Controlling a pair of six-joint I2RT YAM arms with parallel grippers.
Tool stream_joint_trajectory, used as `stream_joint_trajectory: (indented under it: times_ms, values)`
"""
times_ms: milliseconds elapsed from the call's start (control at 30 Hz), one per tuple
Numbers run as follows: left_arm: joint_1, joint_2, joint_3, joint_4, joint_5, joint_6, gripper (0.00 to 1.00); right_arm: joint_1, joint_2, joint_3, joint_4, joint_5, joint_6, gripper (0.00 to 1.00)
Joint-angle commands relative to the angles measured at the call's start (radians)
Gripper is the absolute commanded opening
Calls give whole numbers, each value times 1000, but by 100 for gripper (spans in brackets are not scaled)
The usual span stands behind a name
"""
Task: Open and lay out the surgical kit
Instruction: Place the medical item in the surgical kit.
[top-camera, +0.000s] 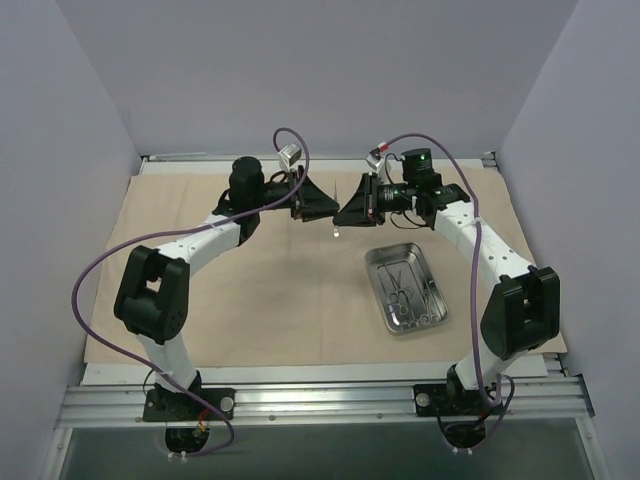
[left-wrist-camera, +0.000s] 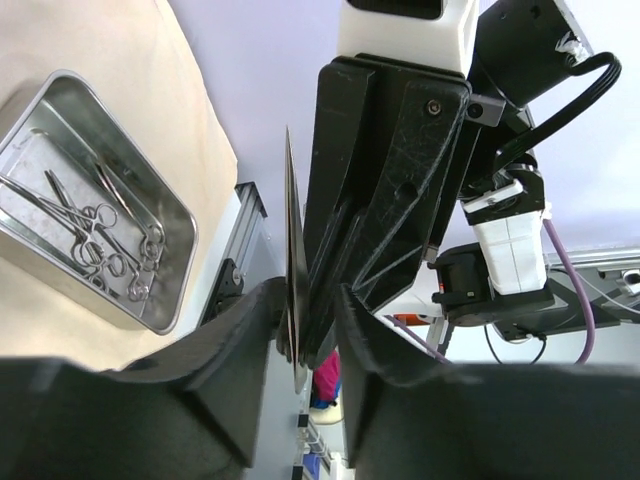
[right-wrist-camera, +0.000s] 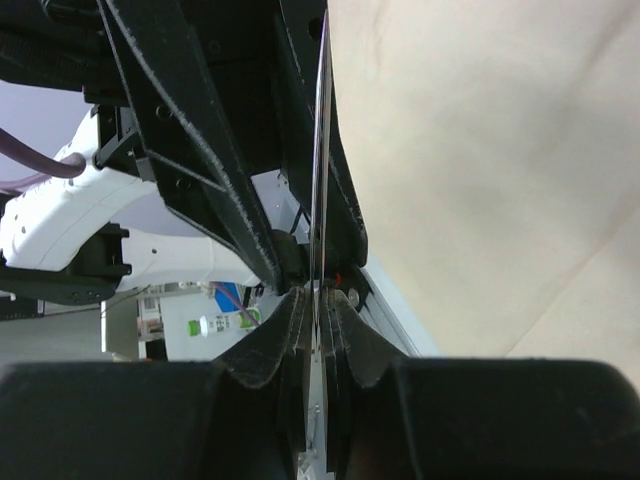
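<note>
Beige cloth (top-camera: 280, 300) spread flat, steel tray (top-camera: 374, 285) on it, lilac walls (top-camera: 320, 70); right jaws clamp thin silver tool (right-wrist-camera: 320, 150), left jaws parted

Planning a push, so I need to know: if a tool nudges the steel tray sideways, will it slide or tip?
Probably slides rather than tips: the tray is low, wide and flat. The cloth beneath may wrinkle and drag along. The loose forceps inside would likely shift and rattle.

- From above and behind, we look down over the whole bench (top-camera: 330, 372).
- Our wrist cameras face each other up close; the left shares the tray (left-wrist-camera: 178, 262) with the overhead view.
</note>
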Motion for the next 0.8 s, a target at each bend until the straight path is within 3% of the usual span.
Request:
stream_joint_trajectory:
  times_ms: [0, 200, 367, 400, 467, 500, 567, 600, 633, 667, 733, 767]
  values:
    - [-1, -26, -16, 135, -6, -47, 38, 14, -66, -25, 78, -79, 46, 0]
    - [-1, -31, -36, 215, -6, -89, 27, 17, -84, -57, 137, -90, 98, 0]
    - [1, -35, -46, 247, -4, -107, 2, 18, -74, -53, 143, -87, 106, 0]
    - [2, -37, -52, 249, -4, -106, 2, 17, -74, -52, 134, -84, 100, 0]
    - [9, -44, -58, 238, -6, -88, 2, 17, -65, -39, 100, -64, 79, 14]
    - [21, -49, -59, 203, -11, -60, 2, 17, -60, -27, 18, -44, 60, 40]
    - [38, -70, -33, -55, -24, 124, 2, 11, -28, 57, -132, 22, -77, 59]
    - [48, -80, -12, -178, -59, 212, 2, 8, -10, 96, -305, 98, -136, 69]
    - [65, -90, 55, -475, -95, 316, 2, 5, 29, 133, -395, 150, -238, 73]
    - [70, -89, 100, -650, -141, 515, 2, 2, 49, 171, -473, 215, -279, 75]
    - [75, -58, 233, -1037, -333, 686, 2, 1, 92, 260, -657, 434, -351, 81]
    - [75, -46, 264, -1126, -389, 793, 2, 1, 98, 279, -694, 503, -359, 82]
